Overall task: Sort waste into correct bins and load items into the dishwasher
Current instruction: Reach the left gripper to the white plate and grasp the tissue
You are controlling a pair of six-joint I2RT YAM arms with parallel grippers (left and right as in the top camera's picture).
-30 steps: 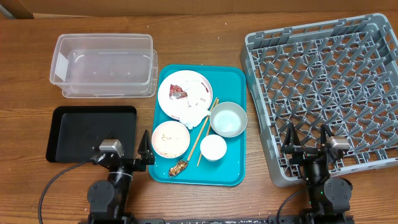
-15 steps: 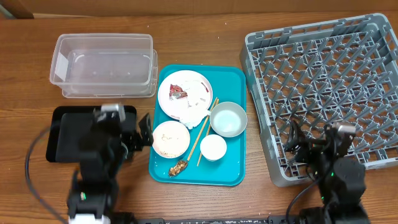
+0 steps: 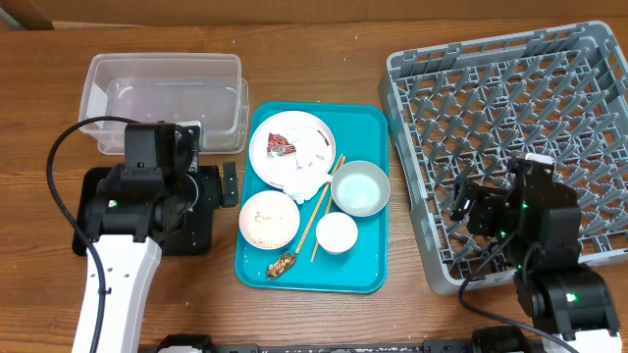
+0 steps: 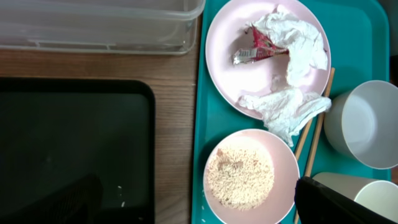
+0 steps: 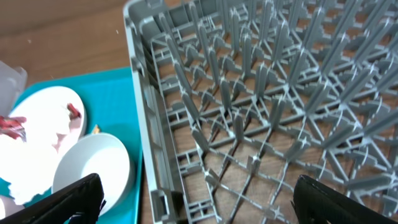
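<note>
Wrapper (image 4: 256,50) print on plate (image 4: 222,71) is unreadable; left tool (image 4: 205,200) and right tool (image 5: 202,200) spread wide.

the left arm (image 3: 108,265) reaches in from the near edge, its white link slanting up to a black wrist that bends over so the left gripper (image 3: 201,188) points downward. its jaws stand wide apart and hold nothing. a black cable loops off the wrist. the right arm (image 3: 559,294) stands likewise, black wrist tipped forward, and the right gripper (image 3: 496,208) hangs with both fingers (image 5: 68,199) spread wide, empty.
</note>
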